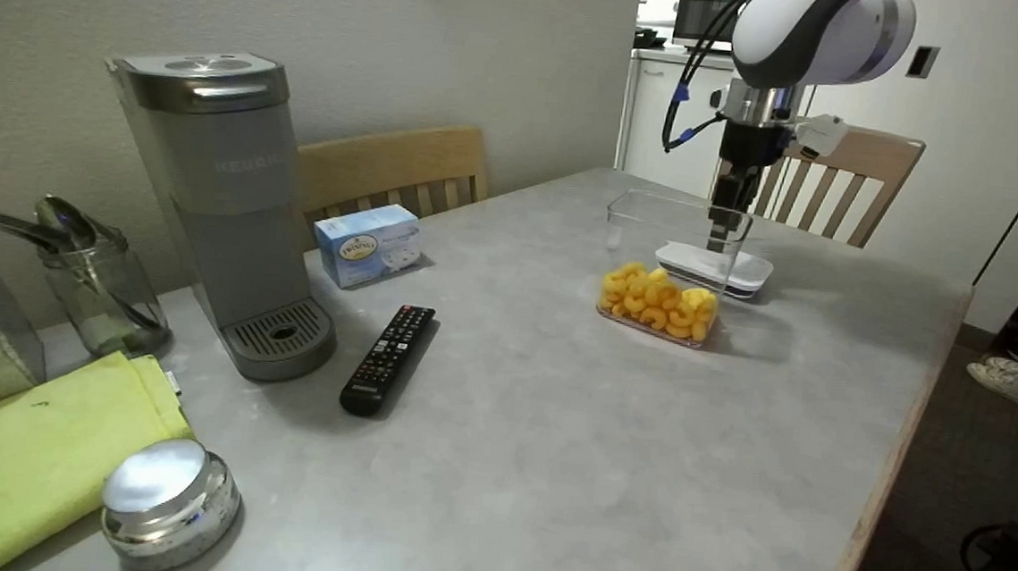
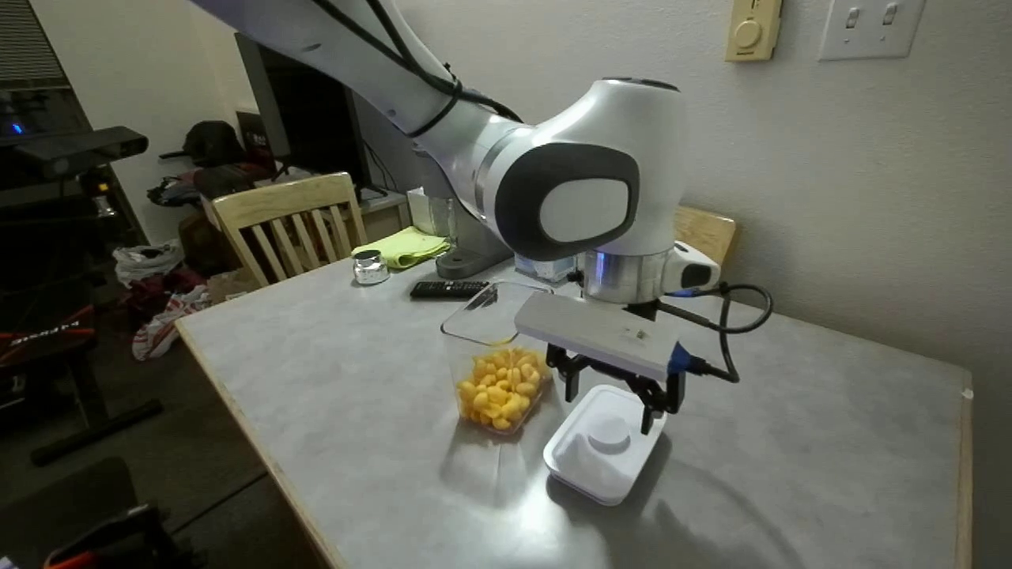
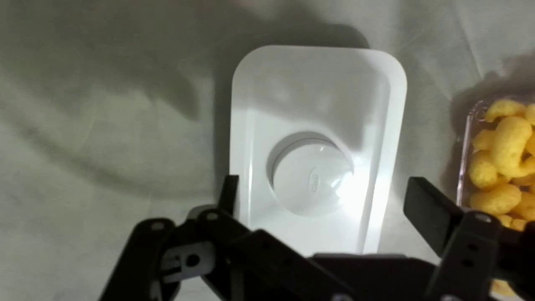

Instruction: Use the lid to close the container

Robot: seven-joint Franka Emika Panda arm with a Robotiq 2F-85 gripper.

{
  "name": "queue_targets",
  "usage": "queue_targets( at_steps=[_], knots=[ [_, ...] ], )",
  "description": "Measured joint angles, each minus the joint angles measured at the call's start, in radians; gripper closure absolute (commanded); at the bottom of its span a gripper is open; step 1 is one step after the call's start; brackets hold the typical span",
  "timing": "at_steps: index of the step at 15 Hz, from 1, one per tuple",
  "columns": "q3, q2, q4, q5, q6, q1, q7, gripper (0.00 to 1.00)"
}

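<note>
Lid [image 3: 313, 125] lying ungripped on the bench [image 1: 496, 464], fingers [image 3: 430, 215] spread apart across its width.
In an exterior view it is seen just beside the container [image 1: 642, 245], far and right; probably light, stiff, slick plastic, best taken across its long edges [image 3: 238, 138].

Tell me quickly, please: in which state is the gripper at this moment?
Gripper: open, holding nothing; the white lid lies below it.

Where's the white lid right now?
In the wrist view, the white lid lies near the centre, its lower part showing between the open fingers; the clear container is at the right edge.
</note>
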Motion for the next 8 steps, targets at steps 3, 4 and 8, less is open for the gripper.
queue_targets(
  at_steps=[3, 4, 8],
  knots=[
    [0.008, 0.019, 0.007, -0.003, 0.001, 0.001, -0.01, 0.0],
    [0.008, 0.025, 0.01, -0.005, 0.001, 0.001, -0.013, 0.0],
    [0.008, 0.049, 0.024, -0.013, 0.002, 0.0, -0.015, 0.0]
  ],
)
